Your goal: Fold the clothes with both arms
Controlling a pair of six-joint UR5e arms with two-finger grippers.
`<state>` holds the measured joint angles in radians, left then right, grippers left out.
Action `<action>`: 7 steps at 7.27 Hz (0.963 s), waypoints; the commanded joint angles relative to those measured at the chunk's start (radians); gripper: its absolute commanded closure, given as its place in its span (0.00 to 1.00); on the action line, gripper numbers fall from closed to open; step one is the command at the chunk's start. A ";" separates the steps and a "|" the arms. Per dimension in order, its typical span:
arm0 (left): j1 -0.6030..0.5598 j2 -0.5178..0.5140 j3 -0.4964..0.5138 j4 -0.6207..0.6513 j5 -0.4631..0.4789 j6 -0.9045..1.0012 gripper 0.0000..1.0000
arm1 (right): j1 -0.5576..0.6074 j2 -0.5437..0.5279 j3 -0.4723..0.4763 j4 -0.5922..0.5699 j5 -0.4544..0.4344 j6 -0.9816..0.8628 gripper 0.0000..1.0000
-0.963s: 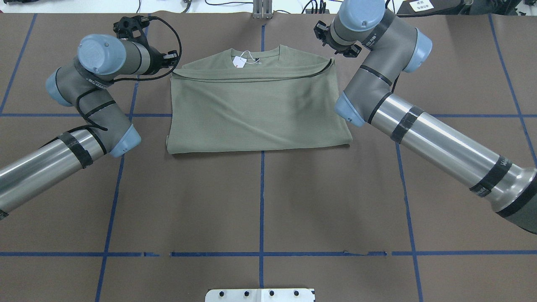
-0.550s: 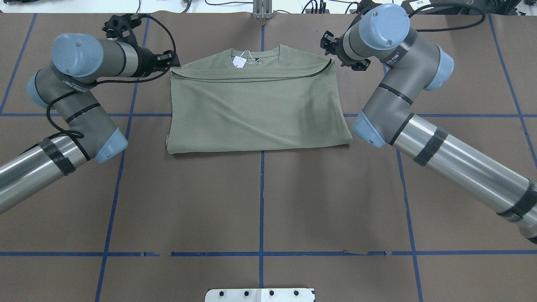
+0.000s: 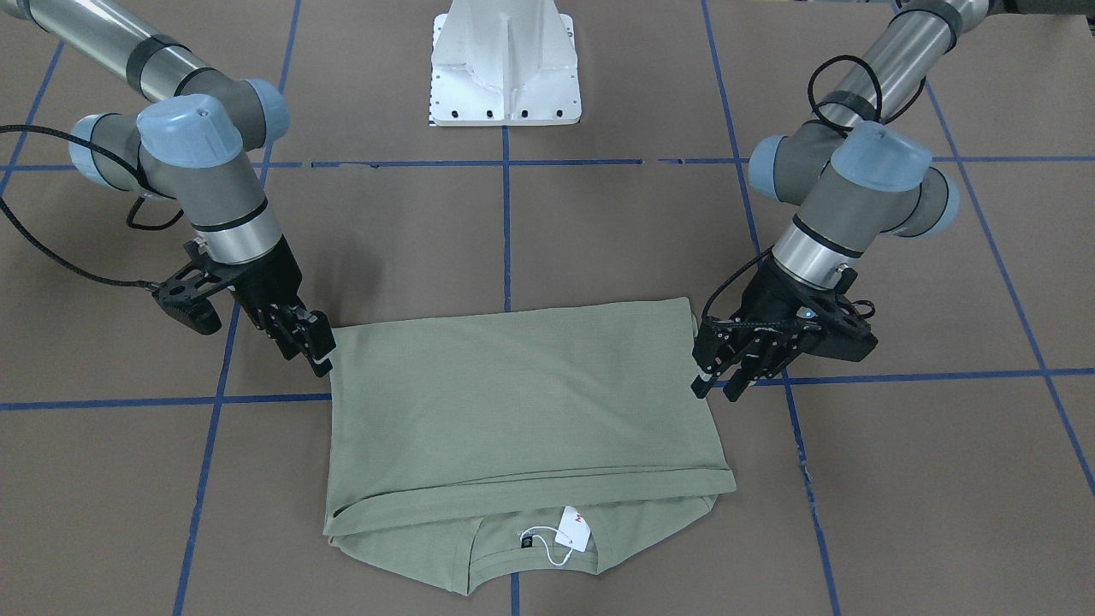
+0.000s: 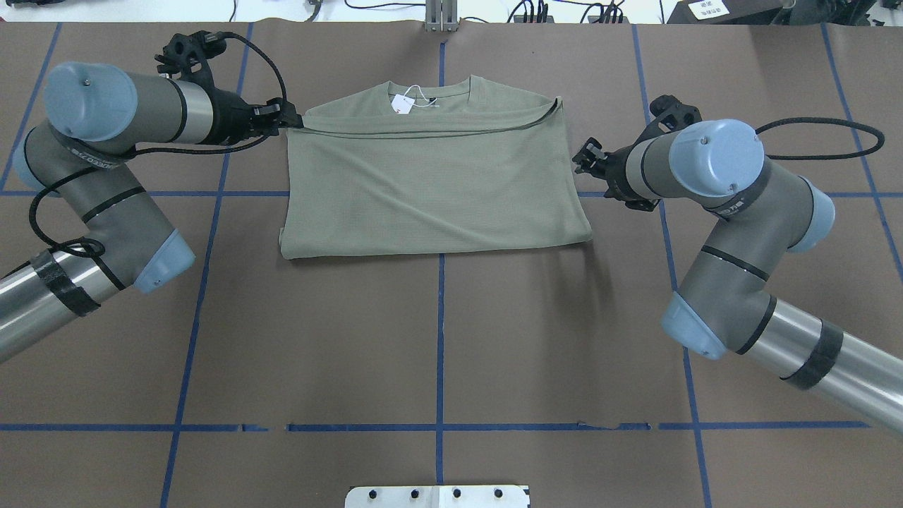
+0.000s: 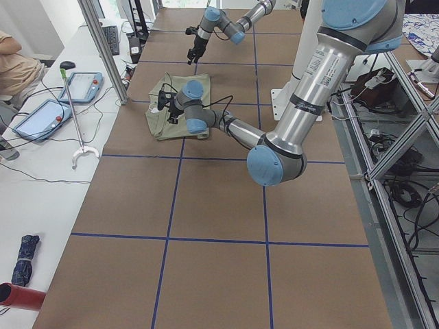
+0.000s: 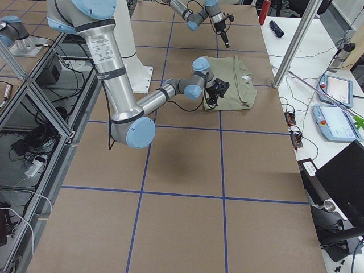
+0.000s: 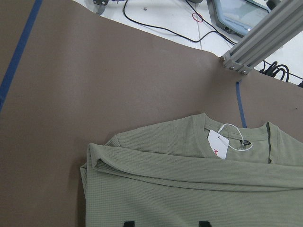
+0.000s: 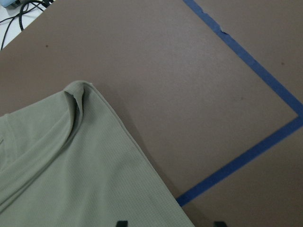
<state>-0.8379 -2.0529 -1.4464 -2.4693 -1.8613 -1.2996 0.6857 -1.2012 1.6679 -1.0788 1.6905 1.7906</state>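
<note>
The sage-green shirt [image 4: 430, 183] lies folded on the brown table cover, collar and white hang tag [image 4: 402, 104] at the far side. My left gripper [image 4: 293, 121] is at the shirt's far-left corner, by the folded hem. In the left wrist view its fingertips [image 7: 128, 223] stand wide apart over the cloth [image 7: 189, 189], so it is open and holds nothing. My right gripper [image 4: 580, 159] is beside the shirt's right edge, also open. Its wrist view shows the cloth's corner [image 8: 75, 94] ahead. In the front view the left gripper [image 3: 717, 385] and right gripper [image 3: 318, 355] flank the shirt [image 3: 522, 402].
Blue tape lines [image 4: 440, 339] divide the table cover. The white pedestal base [image 3: 505, 60] stands on the robot's side. An aluminium post [image 7: 265, 40] and cables sit past the far edge. A person [image 5: 17, 62] and tablets [image 5: 44, 113] are at the side bench.
My right arm has drawn back from the shirt's far-right corner to its right edge, nearer the robot. The left arm's elbow swung outward while its gripper stayed at the far-left corner.
</note>
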 commanded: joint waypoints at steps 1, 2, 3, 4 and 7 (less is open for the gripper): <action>0.000 0.005 -0.003 0.000 -0.007 0.003 0.45 | -0.092 -0.017 0.000 -0.001 -0.087 0.059 0.32; -0.001 0.005 -0.003 0.000 -0.007 0.003 0.45 | -0.094 -0.018 -0.004 -0.001 -0.088 0.059 0.33; -0.001 0.005 -0.005 0.000 -0.007 0.002 0.45 | -0.097 -0.021 -0.007 -0.001 -0.088 0.059 0.34; -0.001 0.005 -0.005 0.000 -0.007 0.003 0.45 | -0.100 -0.024 -0.014 -0.001 -0.088 0.058 0.34; -0.003 0.008 -0.005 0.001 -0.007 0.002 0.45 | -0.103 -0.035 -0.013 -0.001 -0.083 0.059 0.63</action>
<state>-0.8397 -2.0454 -1.4511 -2.4691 -1.8684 -1.2965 0.5839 -1.2322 1.6549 -1.0799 1.6048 1.8498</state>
